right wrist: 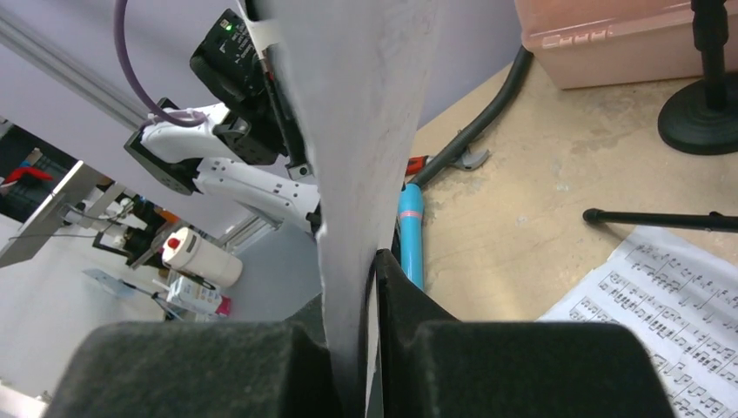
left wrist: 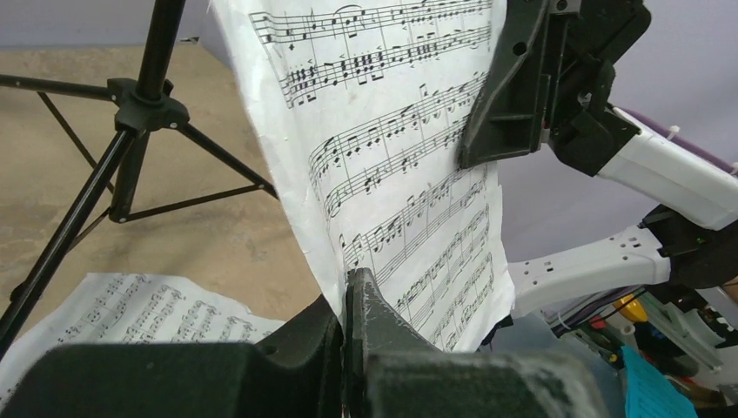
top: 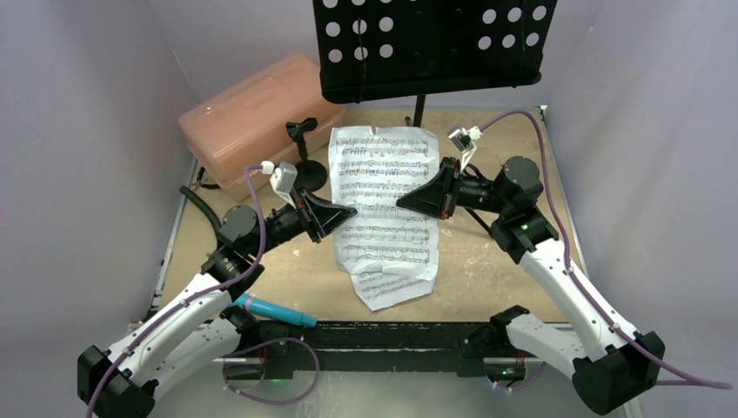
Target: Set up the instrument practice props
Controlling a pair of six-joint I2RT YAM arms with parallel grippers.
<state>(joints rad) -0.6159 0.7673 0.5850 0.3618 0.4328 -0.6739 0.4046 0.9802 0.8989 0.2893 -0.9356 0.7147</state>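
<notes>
One white sheet-music page (top: 383, 174) hangs in the air between both grippers, above the table. My left gripper (top: 348, 212) is shut on its left edge, and the pinch shows in the left wrist view (left wrist: 352, 287). My right gripper (top: 409, 202) is shut on its right edge, with the page edge-on (right wrist: 365, 131) between its jaws. The second page (top: 396, 283) lies flat on the table below. The black music stand's perforated desk (top: 435, 43) is at the back. The small black mic stand (top: 305, 165) stands left of the page. The cyan-blue microphone (top: 274, 311) lies near the left arm's base.
A pink translucent box (top: 252, 117) stands at the back left, behind the mic stand. The tripod legs (left wrist: 130, 113) spread over the table behind the held page. A black hose (right wrist: 487, 113) and a small red-handled tool (right wrist: 418, 161) lie near the microphone (right wrist: 411, 235).
</notes>
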